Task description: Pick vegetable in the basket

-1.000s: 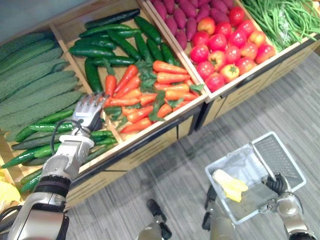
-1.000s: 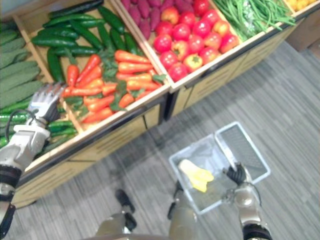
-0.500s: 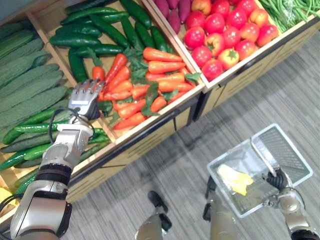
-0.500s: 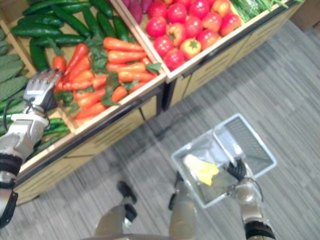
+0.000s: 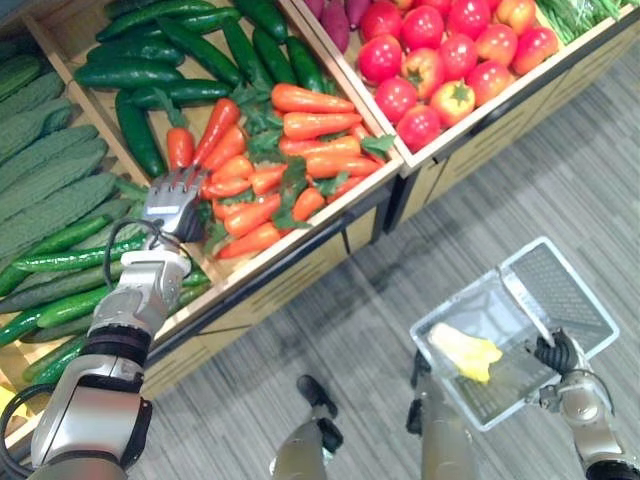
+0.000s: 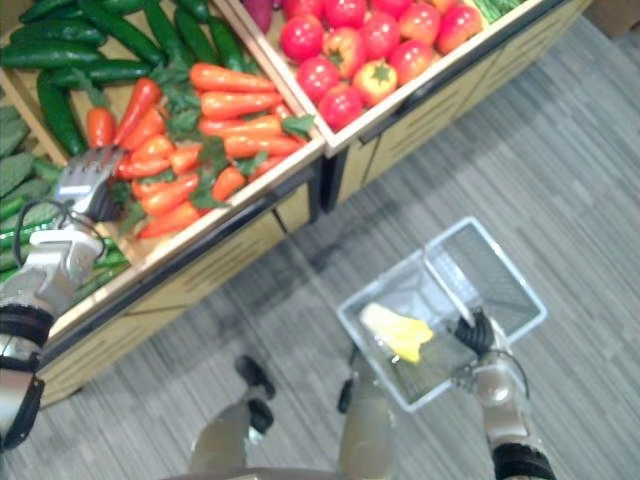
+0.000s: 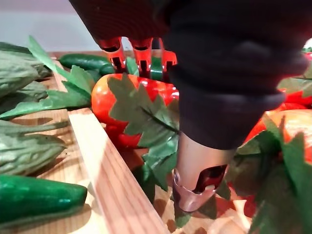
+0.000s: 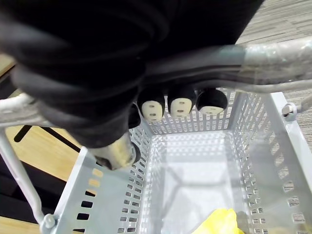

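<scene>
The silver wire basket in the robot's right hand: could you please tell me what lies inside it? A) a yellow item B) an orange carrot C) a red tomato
A: a yellow item lies in the silver wire basket that the right hand grips.
</scene>
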